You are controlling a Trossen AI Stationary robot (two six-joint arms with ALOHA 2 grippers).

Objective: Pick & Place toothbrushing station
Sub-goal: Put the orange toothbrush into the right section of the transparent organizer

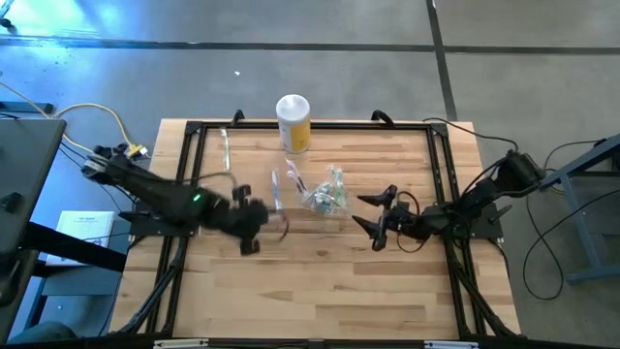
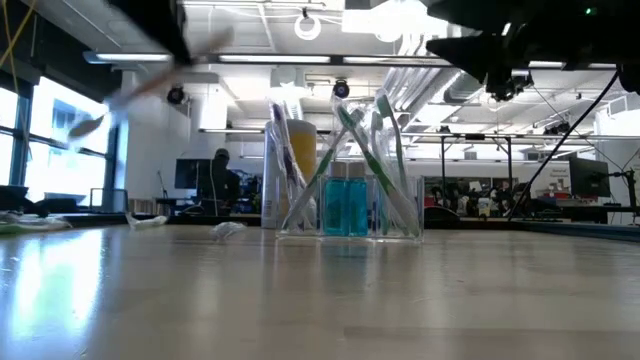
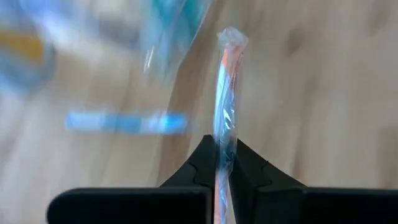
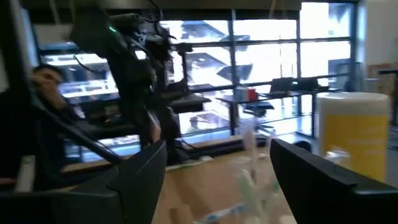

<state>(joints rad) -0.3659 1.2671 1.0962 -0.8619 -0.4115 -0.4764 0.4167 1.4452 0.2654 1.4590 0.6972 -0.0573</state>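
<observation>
The clear holder (image 1: 327, 197) stands upright mid-table on its base, with green toothbrushes and small blue bottles in it (image 2: 350, 205). My left gripper (image 1: 254, 221) is in the air to its left, shut on a clear-wrapped pink toothbrush (image 3: 225, 93). That toothbrush shows as a blurred streak (image 2: 150, 85) in the low view. My right gripper (image 1: 360, 213) hovers open to the right of the holder, its fingers (image 4: 149, 171) wide apart and touching nothing. My left gripper pinches the wrapped toothbrush's shaft (image 3: 222, 163) between its two fingers. The fingers lie across the toothbrush, whose two ends stick out on either side of the fingertips. The toothbrush is lifted clear of the table. Which end of it is which, I cannot tell.
A white-topped yellow canister (image 1: 294, 121) stands behind the holder near the far edge. Loose wrapped toothbrushes lie flat on the wood at the far left (image 1: 225, 150) and just left of the holder (image 1: 275, 186). A black frame (image 1: 194, 131) borders the table.
</observation>
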